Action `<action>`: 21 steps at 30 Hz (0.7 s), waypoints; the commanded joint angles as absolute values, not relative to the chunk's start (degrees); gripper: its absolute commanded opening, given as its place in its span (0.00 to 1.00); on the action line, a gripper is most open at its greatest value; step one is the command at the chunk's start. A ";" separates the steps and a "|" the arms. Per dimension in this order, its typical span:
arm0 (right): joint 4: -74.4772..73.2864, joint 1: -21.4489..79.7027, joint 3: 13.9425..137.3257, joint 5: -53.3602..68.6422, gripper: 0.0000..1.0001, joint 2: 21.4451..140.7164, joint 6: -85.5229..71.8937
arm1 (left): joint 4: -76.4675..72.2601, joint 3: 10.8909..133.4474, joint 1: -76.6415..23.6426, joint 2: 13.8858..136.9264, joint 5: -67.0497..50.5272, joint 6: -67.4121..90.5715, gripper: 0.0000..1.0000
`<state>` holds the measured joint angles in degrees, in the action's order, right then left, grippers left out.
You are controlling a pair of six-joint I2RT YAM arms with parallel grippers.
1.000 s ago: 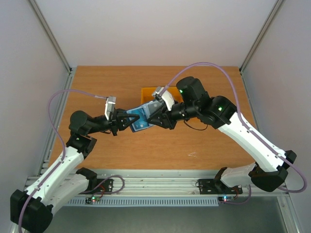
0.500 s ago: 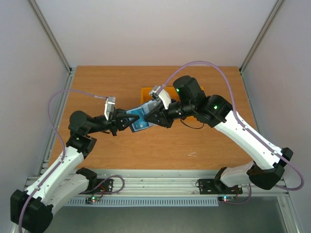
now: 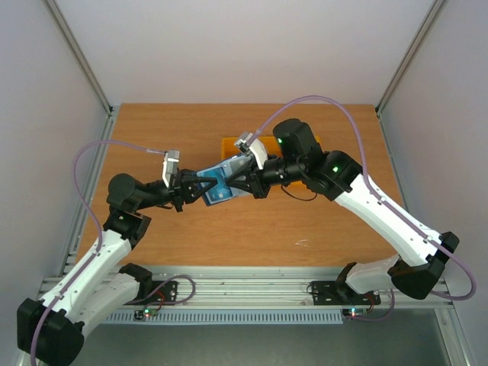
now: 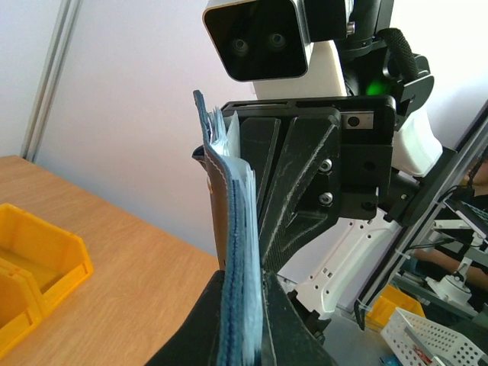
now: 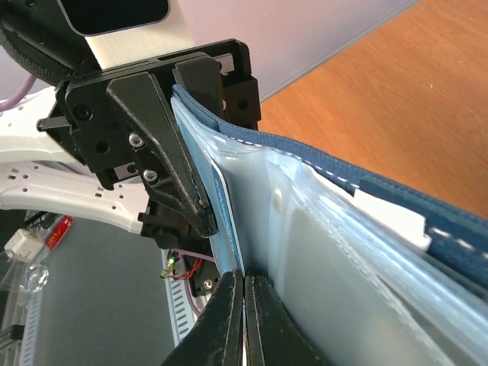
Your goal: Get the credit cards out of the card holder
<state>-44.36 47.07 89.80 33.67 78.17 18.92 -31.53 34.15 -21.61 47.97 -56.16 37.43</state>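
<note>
The card holder [image 3: 216, 187] is held in the air above the table between both grippers. My left gripper [image 3: 200, 191] is shut on its lower edge; the left wrist view shows the navy holder [image 4: 231, 221] edge-on, clamped between my left gripper's [image 4: 242, 301] fingers. My right gripper [image 3: 235, 185] meets it from the right. In the right wrist view the holder [image 5: 351, 252] is open, showing clear sleeves, and my right gripper [image 5: 243, 288] is pinched on the thin edge of a blue card [image 5: 227, 217] at its sleeve. The black and red cards are not visible.
An orange bin [image 3: 232, 143] stands on the wooden table [image 3: 152, 137] just behind the grippers, and shows at the lower left of the left wrist view [image 4: 38, 259]. A small white mark [image 3: 303, 244] lies near the front right.
My right arm has shifted slightly left and closer onto the holder. The left arm and the holder have barely moved.
</note>
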 commanded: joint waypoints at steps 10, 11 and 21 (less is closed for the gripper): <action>-36.24 47.01 85.97 39.96 0.01 75.34 17.01 | -38.13 33.51 -22.90 47.12 -57.33 39.52 0.04; -36.26 47.06 86.34 41.07 0.03 76.34 16.55 | -38.22 33.57 -22.94 47.11 -57.36 39.78 0.03; -32.60 47.90 87.25 45.35 0.01 79.40 15.36 | -38.42 33.81 -22.94 47.33 -56.81 40.63 0.00</action>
